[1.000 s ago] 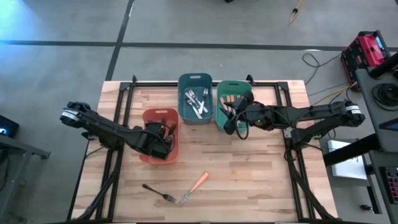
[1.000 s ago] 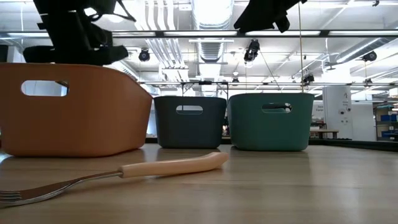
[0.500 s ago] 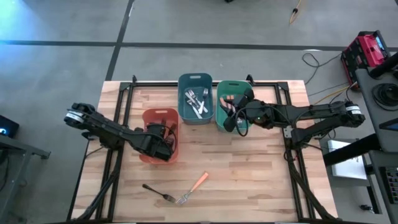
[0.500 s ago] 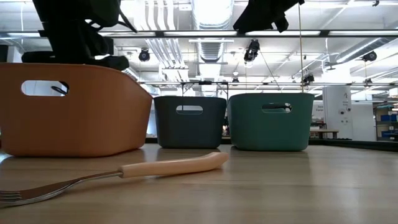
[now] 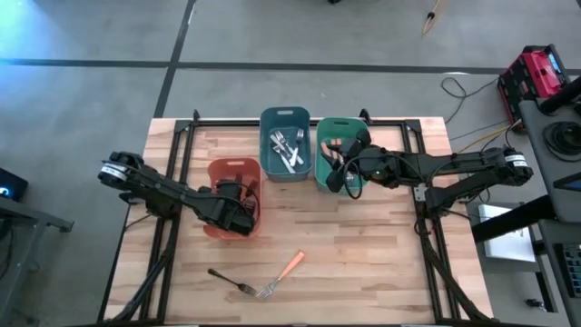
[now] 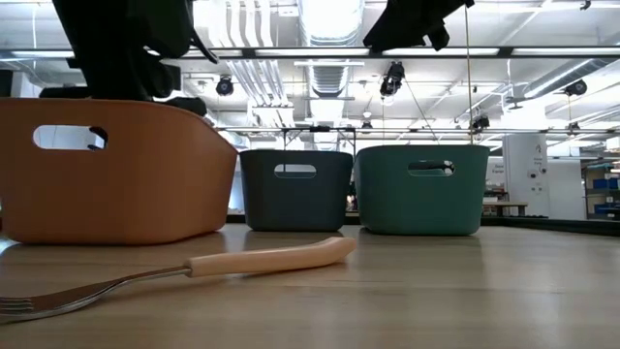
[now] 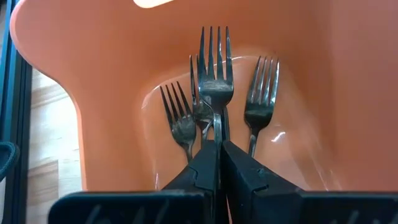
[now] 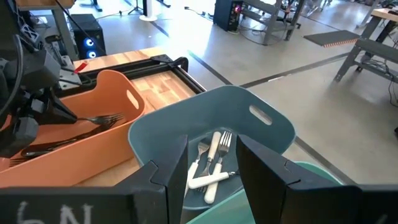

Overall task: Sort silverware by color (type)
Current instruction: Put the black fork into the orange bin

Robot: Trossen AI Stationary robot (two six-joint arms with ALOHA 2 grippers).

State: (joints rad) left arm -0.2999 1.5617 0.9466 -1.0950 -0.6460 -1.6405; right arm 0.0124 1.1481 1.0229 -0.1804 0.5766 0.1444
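Unmarked salmon bin (image 7: 348, 74), dark forks (image 7: 214, 74)

Both arms matte black, slender jointed links; silver-white collar at each shoulder joint; black cable loops beside right end effector (image 5: 338, 173)

Pale characters can be seen on the right gripper.

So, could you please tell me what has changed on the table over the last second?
The left arm has swung slightly, its base end drifting toward the table, while the left claw stays shut on a dark fork inside the salmon bin. The right claw stays open over the green bin. The two forks on the table have not moved.
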